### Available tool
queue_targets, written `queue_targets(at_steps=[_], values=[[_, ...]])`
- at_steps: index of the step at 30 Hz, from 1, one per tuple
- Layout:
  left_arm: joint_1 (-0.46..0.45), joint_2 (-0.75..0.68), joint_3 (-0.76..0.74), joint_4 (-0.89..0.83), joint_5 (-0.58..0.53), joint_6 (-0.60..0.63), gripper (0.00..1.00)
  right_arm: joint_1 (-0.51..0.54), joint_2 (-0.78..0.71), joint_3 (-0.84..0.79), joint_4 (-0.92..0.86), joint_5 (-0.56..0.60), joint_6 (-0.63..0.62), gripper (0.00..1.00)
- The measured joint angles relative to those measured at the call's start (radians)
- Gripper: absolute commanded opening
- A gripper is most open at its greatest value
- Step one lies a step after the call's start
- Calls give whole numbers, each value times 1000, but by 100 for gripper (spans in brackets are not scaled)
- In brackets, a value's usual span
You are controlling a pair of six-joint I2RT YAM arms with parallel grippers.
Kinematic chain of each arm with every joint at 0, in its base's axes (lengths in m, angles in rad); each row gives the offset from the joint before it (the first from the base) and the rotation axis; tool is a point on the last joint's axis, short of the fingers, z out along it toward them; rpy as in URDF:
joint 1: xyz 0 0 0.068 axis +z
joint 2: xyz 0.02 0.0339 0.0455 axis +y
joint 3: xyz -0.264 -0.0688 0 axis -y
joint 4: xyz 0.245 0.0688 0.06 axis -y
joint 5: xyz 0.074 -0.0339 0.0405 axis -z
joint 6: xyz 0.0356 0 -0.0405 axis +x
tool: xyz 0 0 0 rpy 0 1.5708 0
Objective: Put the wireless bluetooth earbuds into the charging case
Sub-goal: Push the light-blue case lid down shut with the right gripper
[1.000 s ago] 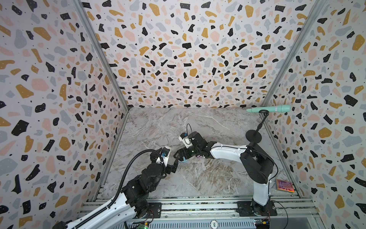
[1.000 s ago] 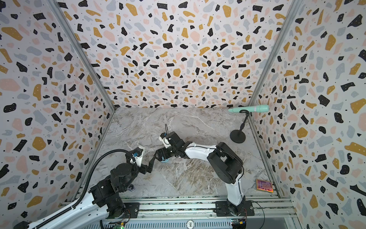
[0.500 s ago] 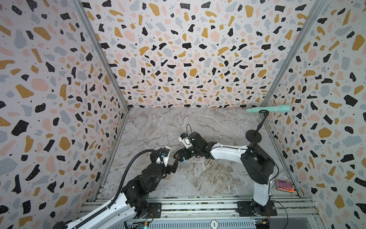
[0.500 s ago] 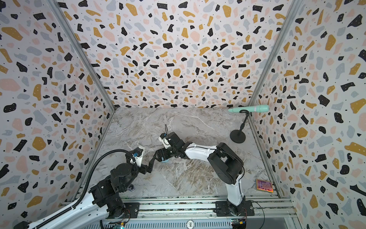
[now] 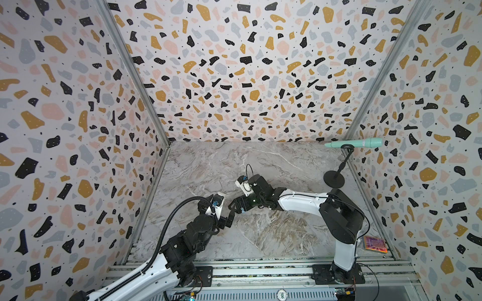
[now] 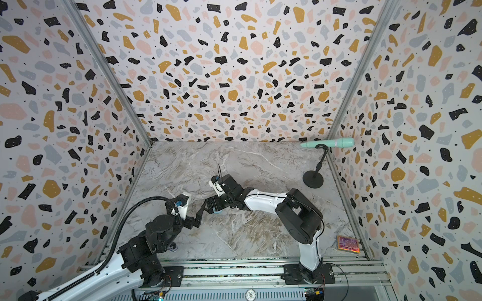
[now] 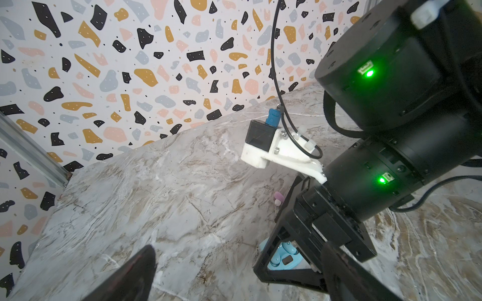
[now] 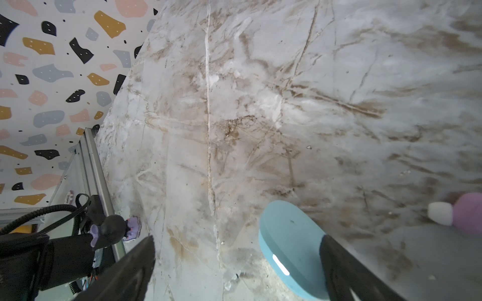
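Pink wireless bluetooth earbud is lying loose at the right wrist frame's right edge, beside the blue charging case, as the left gripper and right gripper are hovering wide open and empty, seemingly lining up a delicate pinch pickup.

A small round badge on the front rail, at six o'clock in both top views, read "500"; nothing else was legible.

Charging case mid-table, under right gripper — loose earbud just beside it; microphone stand back right corner.
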Motion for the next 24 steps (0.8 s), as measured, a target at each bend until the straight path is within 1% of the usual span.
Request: queue_targets(at_steps=[15, 20, 24], values=[[0, 0, 0, 0, 0, 0, 100, 14, -16, -35, 11, 3, 11, 99], [0, 0, 0, 0, 0, 0, 100, 24, -58, -51, 8, 15, 16, 100], [0, 0, 0, 0, 0, 0, 100, 26, -120, -57, 0, 55, 27, 99]])
